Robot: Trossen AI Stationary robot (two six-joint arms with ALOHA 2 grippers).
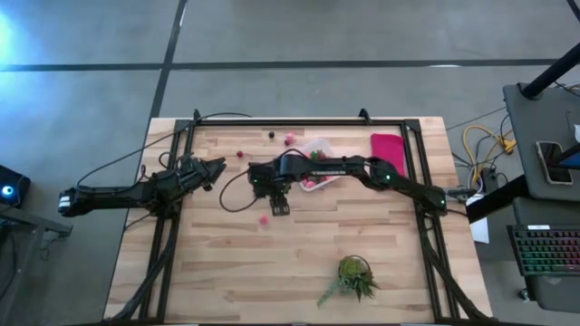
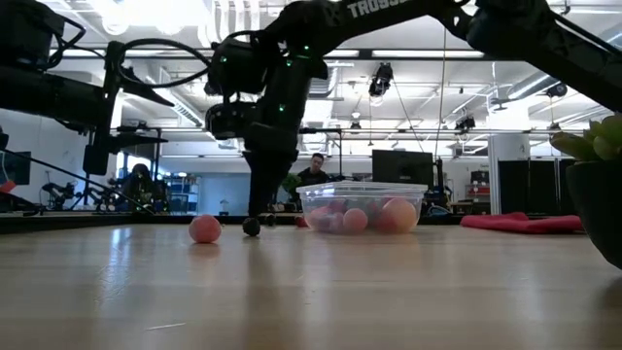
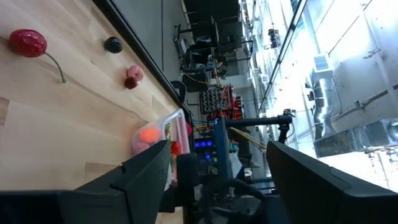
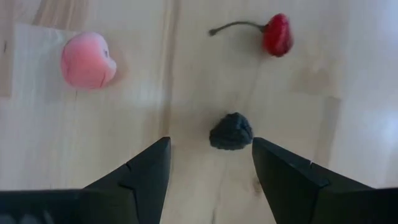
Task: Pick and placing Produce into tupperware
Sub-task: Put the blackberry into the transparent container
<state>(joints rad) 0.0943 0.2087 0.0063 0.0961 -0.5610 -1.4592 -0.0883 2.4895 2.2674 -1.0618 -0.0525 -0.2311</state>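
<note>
Right gripper, arm lettered "TROSS…": fingers apart, empty, over dark berry mid-table. Left gripper: spread, empty, left side. Tupperware holds pink fruit.

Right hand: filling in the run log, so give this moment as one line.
right hand: open, over dark berry | left hand: open, waiting | tupperware: partly filled | pink piece: on table
</note>
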